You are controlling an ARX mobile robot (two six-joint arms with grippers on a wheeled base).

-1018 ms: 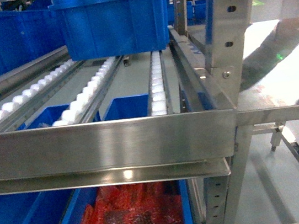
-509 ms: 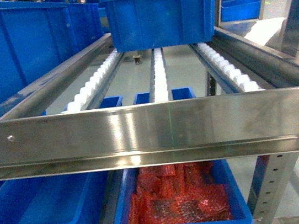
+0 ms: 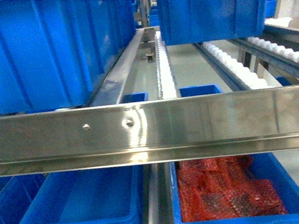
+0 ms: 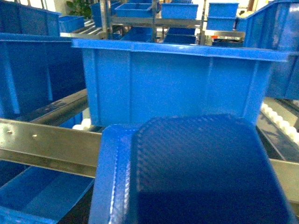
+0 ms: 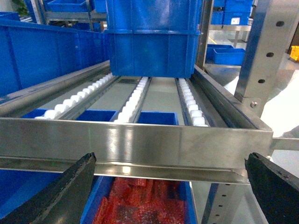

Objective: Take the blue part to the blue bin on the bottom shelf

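The blue part [image 4: 196, 172], a flat piece with a woven-looking face, fills the lower half of the left wrist view. It hangs in front of that camera and hides my left gripper's fingers. Just beyond it a blue bin [image 4: 177, 84] stands on the roller shelf behind the steel front rail [image 4: 46, 140]. In the head view that rail [image 3: 195, 122] crosses the frame, with a large blue bin [image 3: 35, 50] on the rollers at left and another [image 3: 207, 3] at back right. My right gripper [image 5: 170, 186] is open before the rail [image 5: 154, 144], its black fingers [image 5: 70, 186] wide apart and holding nothing.
Under the rail sit an empty blue bin [image 3: 85, 210] and a blue bin of red bagged parts [image 3: 228, 195]. White roller tracks [image 3: 162, 65] run back along the shelf. A steel upright [image 5: 266, 60] stands at the right. More blue bins [image 4: 177, 9] are stacked far behind.
The head view has shifted left along the rack. The steel upright and table at the right have left the frame, and the large blue bin has come in at the left.
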